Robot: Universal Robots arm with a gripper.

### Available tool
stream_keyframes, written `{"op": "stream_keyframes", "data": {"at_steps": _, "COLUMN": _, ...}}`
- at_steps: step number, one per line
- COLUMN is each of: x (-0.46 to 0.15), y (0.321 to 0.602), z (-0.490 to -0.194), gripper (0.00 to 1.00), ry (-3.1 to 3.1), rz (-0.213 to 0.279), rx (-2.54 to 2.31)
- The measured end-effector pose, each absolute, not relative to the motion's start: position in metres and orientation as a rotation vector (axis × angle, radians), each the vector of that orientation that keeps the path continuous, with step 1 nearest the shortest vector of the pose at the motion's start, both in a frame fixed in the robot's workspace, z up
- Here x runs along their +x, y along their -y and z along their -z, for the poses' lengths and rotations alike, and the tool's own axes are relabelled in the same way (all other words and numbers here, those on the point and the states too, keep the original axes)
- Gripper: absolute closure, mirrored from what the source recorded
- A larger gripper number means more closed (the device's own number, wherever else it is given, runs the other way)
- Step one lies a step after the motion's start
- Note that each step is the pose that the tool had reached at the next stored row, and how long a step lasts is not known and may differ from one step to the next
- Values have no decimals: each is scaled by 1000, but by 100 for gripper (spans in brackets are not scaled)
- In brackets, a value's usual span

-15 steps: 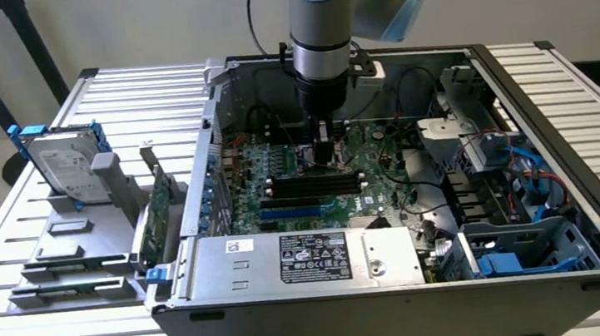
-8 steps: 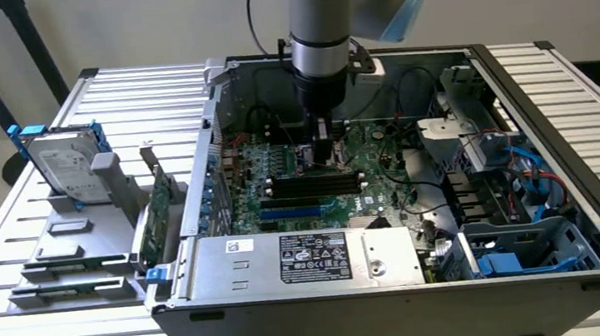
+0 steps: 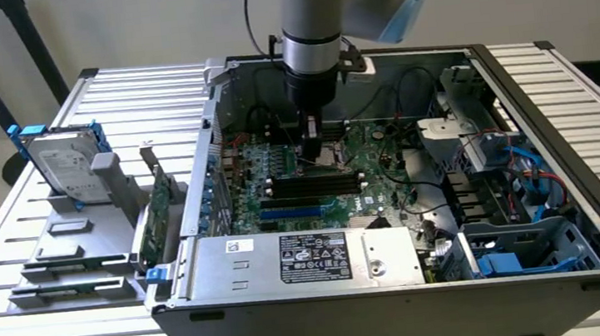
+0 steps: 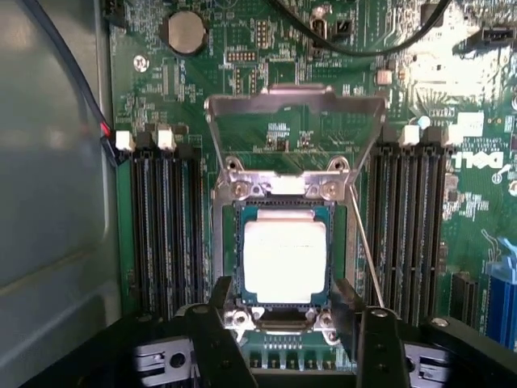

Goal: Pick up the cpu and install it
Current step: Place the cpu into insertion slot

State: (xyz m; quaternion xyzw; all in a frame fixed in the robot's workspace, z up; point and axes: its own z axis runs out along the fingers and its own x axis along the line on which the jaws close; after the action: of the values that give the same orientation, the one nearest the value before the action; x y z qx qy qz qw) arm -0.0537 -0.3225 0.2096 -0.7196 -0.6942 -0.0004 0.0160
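Gripper [image 4: 286,294] at the cpu [image 4: 284,260] in its socket [image 4: 279,184], 12 o'clock of the power supply [image 3: 304,259] in the exterior view. I cannot tell whether it grips or has let go. Any tilt could bend pins.

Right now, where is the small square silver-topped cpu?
In the wrist view, the cpu lies in the motherboard socket, next to the flipped-open metal frame, between black memory slots.

The cpu [image 4: 285,259] is seated, apparently flat, in the socket [image 4: 221,259], which is flanked on two sides by memory slots [image 4: 166,230]. The hard drive [image 3: 60,170] is racked outside the case [image 3: 405,312], at the exterior view's left.
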Motion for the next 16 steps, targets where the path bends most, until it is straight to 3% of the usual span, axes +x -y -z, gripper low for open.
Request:
{"op": "stream_keyframes", "data": {"at_steps": 2, "x": -59, "y": 322, "z": -210, "gripper": 53, "ry": 2154, "rz": -9, "rx": -2234}}
{"op": "stream_keyframes", "data": {"at_steps": 6, "x": -65, "y": 321, "z": -212, "gripper": 64, "ry": 2149, "rz": -22, "rx": -2228}}
{"op": "stream_keyframes", "data": {"at_steps": 10, "x": -66, "y": 320, "z": -214, "gripper": 88, "ry": 2149, "rz": -22, "rx": -2228}}
{"op": "stream_keyframes", "data": {"at_steps": 16, "x": -66, "y": 320, "z": -214, "gripper": 89, "ry": 2149, "rz": -22, "rx": -2228}}
